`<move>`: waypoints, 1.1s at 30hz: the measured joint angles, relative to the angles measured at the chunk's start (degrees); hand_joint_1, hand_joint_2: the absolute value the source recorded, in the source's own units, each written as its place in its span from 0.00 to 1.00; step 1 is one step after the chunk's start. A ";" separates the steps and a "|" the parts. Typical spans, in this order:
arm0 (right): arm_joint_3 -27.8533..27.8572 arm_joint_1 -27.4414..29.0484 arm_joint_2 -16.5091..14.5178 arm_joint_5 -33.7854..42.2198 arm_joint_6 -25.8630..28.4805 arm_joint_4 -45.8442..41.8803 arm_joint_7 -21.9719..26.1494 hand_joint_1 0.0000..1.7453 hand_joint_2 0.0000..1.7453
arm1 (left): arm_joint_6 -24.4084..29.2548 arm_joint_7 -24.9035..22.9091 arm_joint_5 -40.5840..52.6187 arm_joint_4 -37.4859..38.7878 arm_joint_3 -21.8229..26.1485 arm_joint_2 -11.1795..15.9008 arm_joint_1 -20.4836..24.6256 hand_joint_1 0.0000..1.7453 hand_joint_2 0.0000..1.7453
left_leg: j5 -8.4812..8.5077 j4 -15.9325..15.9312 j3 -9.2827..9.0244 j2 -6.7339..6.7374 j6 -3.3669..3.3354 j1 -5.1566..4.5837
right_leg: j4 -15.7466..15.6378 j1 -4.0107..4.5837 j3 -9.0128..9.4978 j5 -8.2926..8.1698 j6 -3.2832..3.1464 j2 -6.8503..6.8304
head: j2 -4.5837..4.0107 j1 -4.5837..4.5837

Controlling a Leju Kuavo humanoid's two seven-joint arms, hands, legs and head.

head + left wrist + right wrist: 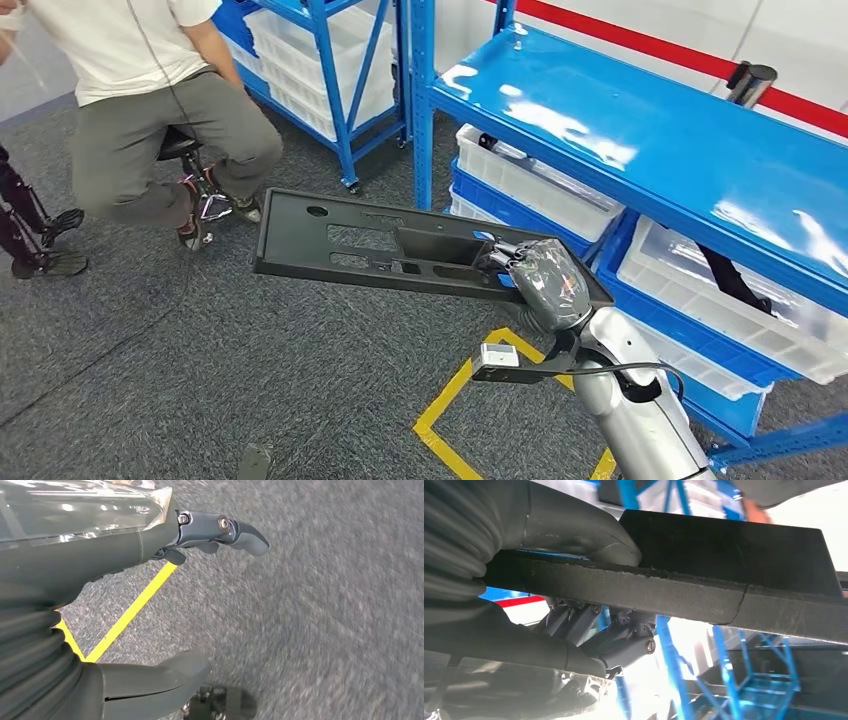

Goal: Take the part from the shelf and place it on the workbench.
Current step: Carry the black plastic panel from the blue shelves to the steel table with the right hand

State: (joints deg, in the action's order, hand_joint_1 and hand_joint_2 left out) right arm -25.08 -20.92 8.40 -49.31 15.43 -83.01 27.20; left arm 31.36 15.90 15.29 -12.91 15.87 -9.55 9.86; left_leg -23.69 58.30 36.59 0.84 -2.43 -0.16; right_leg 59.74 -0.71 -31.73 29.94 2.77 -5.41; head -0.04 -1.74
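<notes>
The part is a long flat black plastic panel (370, 245) with cut-outs, held level in the air over the grey carpet beside the blue shelf (640, 130). My right hand (535, 275) grips its near end, plastic wrap over the hand's back. In the right wrist view the thumb (584, 535) lies on one face of the panel (734, 555) and the fingers (624, 640) curl on the other. My left hand (200, 540) hangs over the carpet, fingers and thumb (150, 680) apart, holding nothing.
A person (150, 90) sits on a stool at the far left. White bins (540, 185) fill the shelf's lower level; a second blue rack (330, 60) stands behind. Yellow floor tape (470, 400) marks the carpet below my right arm.
</notes>
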 joint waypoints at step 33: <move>-2.36 -1.08 3.33 0.45 1.27 0.32 -0.87 0.99 1.00 | -0.37 10.66 -5.36 -0.13 5.92 -0.40 -1.77 0.00 1.00 | 0.40 -0.36 0.08 -1.62 -0.41 0.43 | 7.12 -0.48 -2.92 3.58 0.02 3.95 | 0.00 0.59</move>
State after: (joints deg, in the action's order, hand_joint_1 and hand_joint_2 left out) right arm -27.44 -22.00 11.73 -48.86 16.70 -82.68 26.32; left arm 30.99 26.56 9.94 -13.04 21.79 -9.96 8.09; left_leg -23.30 57.94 36.67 -0.78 -2.84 0.27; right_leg 66.86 -1.19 -34.65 33.52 2.79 -1.46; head -0.04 -1.15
